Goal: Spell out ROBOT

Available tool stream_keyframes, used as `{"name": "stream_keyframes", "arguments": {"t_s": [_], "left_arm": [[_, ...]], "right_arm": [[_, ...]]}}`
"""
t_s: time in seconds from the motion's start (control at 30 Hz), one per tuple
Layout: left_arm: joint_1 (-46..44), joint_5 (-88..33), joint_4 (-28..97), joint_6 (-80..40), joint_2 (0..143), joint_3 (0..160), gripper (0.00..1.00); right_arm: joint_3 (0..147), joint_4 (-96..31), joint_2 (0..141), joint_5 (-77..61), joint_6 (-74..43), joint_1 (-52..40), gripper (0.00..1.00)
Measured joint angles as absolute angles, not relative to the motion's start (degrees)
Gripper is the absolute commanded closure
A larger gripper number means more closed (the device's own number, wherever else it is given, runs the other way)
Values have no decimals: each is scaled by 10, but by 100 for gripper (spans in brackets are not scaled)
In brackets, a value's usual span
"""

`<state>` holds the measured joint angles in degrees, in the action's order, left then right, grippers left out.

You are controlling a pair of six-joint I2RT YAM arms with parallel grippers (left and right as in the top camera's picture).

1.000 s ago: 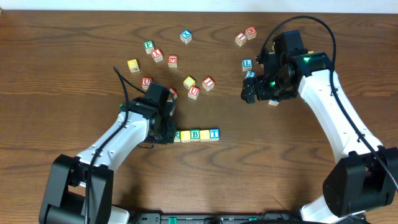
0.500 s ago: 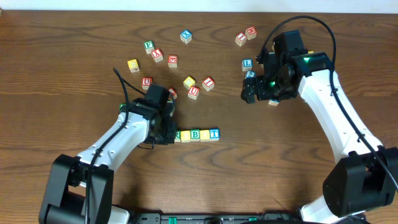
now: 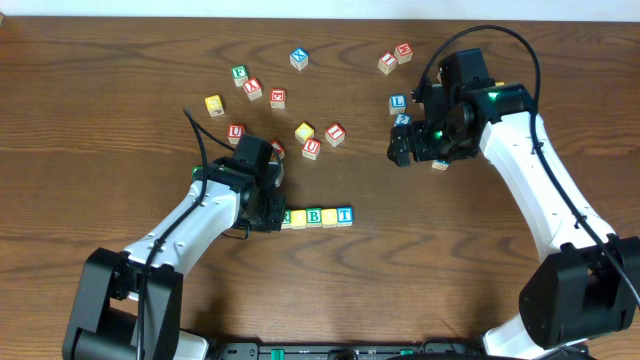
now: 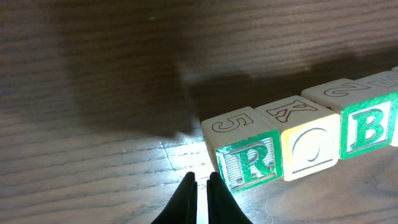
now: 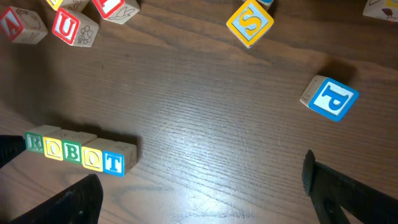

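Note:
Five cubes stand in a straight row reading ROBOT. In the right wrist view they are the green R (image 5: 34,144), yellow O (image 5: 53,149), green B (image 5: 73,154), second yellow O (image 5: 93,159) and blue T (image 5: 114,163). Overhead, the row (image 3: 322,215) lies at the table's centre front. My left gripper (image 4: 202,182) is shut and empty, its tips on the wood just left of the R cube (image 4: 249,163); overhead it (image 3: 268,213) hides the row's left end. My right gripper (image 5: 202,186) hangs open and empty, well right of the row (image 3: 405,148).
Loose cubes lie scattered behind the row: a blue P (image 5: 329,98), a yellow S (image 5: 249,22), a red U (image 5: 73,26), a blue X (image 3: 299,58), a green one (image 3: 239,73) and a yellow one (image 3: 214,104).

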<state>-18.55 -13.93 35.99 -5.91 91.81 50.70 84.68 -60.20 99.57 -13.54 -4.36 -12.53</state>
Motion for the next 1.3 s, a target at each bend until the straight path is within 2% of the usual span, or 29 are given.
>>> {"name": "stream_keyframes", "arguments": {"t_s": [0.33,0.67,0.87,1.3], "left_arm": [[-185,-151,354,-44,918,507,93],[-186,-56,371,-103,918,507,93],[-186,-41,370,-110,918,507,93],[-186,-129,360,-48,918,507,93]], "right_arm": [[847,-602,996,-135,-44,-125,1],[847,-602,996,-135,-44,-125,1],[847,-594,996,-135,-47,-125,1],[847,-587,996,-135,-59,-126,1]]}}
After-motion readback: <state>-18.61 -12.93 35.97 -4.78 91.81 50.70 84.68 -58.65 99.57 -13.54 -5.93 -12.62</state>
